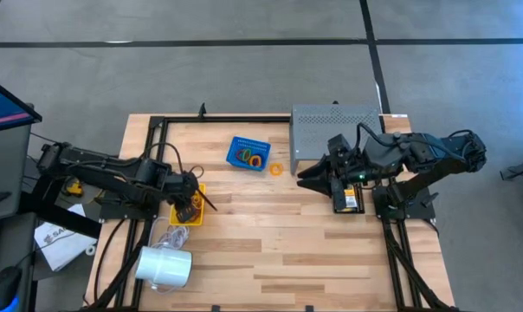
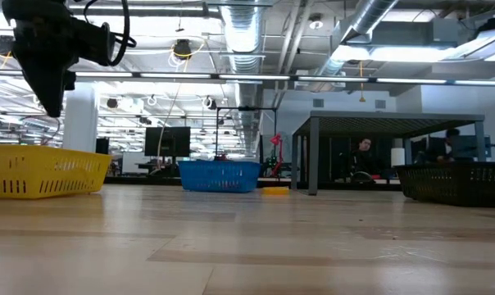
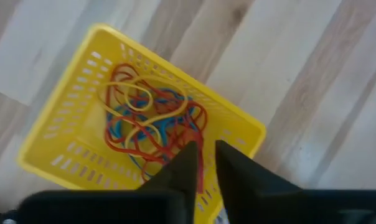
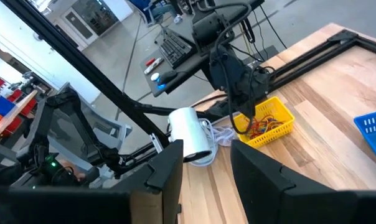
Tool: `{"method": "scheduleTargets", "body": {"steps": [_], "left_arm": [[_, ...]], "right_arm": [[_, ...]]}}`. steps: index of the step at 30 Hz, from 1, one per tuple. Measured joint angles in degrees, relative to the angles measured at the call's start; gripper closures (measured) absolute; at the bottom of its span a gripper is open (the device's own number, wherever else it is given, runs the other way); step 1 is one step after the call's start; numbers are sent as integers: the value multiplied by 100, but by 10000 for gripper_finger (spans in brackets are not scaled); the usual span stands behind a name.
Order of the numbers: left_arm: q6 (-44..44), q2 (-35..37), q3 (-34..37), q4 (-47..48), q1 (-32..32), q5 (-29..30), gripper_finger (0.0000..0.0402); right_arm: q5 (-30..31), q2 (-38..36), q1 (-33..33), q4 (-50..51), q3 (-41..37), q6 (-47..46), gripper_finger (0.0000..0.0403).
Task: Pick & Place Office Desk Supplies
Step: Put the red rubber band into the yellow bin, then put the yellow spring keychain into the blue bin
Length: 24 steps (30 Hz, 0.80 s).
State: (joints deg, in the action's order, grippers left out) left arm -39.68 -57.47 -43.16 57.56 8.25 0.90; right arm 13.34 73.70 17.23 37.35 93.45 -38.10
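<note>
A yellow basket (image 3: 63,155) near the table's left edge holds a tangle of red, yellow and blue rubber bands (image 3: 147,121). My left gripper (image 3: 205,163) points down just over the basket's rim (image 1: 186,213), its fingers a narrow gap apart. A blue basket (image 1: 248,153) farther back holds a few bands, and an orange band (image 1: 276,169) lies on the wood beside it. My right gripper (image 4: 203,171) hovers open and high by the grey shelf (image 1: 335,130), with nothing between its fingers. My left gripper points down over the basket, and a red band's strand (image 3: 200,171) runs through the narrow gap between its fingers. I cannot tell whether the fingers touch that strand or whether it only lies in the basket below.
A white cylinder (image 1: 164,266) with a cord lies near the front left corner. A dark basket (image 2: 460,182) stands at the right, under my right arm. Bare wood (image 1: 279,251) spreads across the table's middle and front.
</note>
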Motion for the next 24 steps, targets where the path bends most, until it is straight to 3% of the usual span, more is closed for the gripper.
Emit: {"method": "scheduleTargets", "body": {"steps": [8,12,20,24], "left_arm": [[-1,0,0,2,-2,-65,225],[-22,0,0,-183,-2,44,184],[-22,86,0,-1908,-2,106,188],[52,449,-2,-3072,-2,670,206]], "right_arm": [[-2,1,0,111,1,-8,272],[-2,1,0,125,1,-3,272],[-24,71,-257,535,4,227,272],[-527,315,-859,1046,4,350,272]]}}
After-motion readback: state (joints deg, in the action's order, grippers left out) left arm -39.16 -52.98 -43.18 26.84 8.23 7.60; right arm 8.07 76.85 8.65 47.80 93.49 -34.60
